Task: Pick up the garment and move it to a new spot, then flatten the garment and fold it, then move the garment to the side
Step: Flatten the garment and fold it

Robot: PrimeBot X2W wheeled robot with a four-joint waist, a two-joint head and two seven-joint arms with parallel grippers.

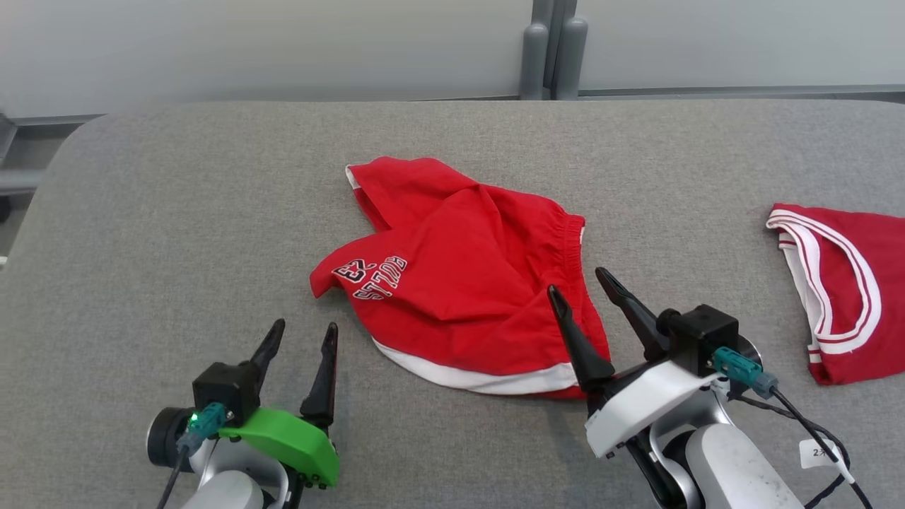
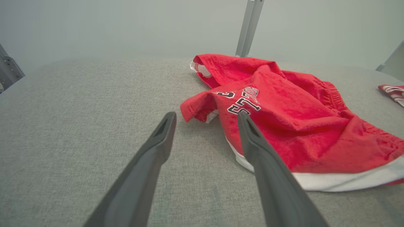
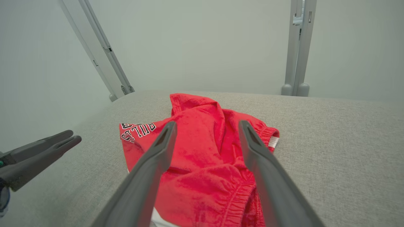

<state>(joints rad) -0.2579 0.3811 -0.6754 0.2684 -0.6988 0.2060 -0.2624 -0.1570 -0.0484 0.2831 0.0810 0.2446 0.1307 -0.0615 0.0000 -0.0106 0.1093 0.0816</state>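
At the near left of the grey fabric-covered counter (image 1: 177, 212), the left end effector (image 1: 305, 325) sat low with its two dark fingers spread wide apart and nothing between them. In the left wrist view the same end effector (image 2: 206, 115) pointed toward the near left corner of the garment (image 2: 300, 126), with one fingertip over bare counter and the other in front of the edge of the cloth. Whether that tip touched the fabric could not be told.

The garment (image 1: 459, 283), a pair of red shorts, lay crumpled near the middle of the counter. Black-and-white lettering (image 1: 370, 277) showed on its left flap, a white hem (image 1: 481, 378) ran along its near edge, and a gathered waistband (image 1: 573, 244) lay on its right side.

Just right of that, the right end effector (image 1: 577, 280) was over the garment's near right corner. Its fingers were also wide apart and holding nothing. From the right wrist view, that end effector (image 3: 207, 123) looked along the rumpled garment (image 3: 202, 164), and the left end effector (image 3: 75, 135) appeared at the far left edge of the view.

Well apart at the right edge of the counter lay a second red garment (image 1: 841, 283) with white striped trim, partly cut off by the frame. Its corner also showed in the left wrist view (image 2: 393, 91).
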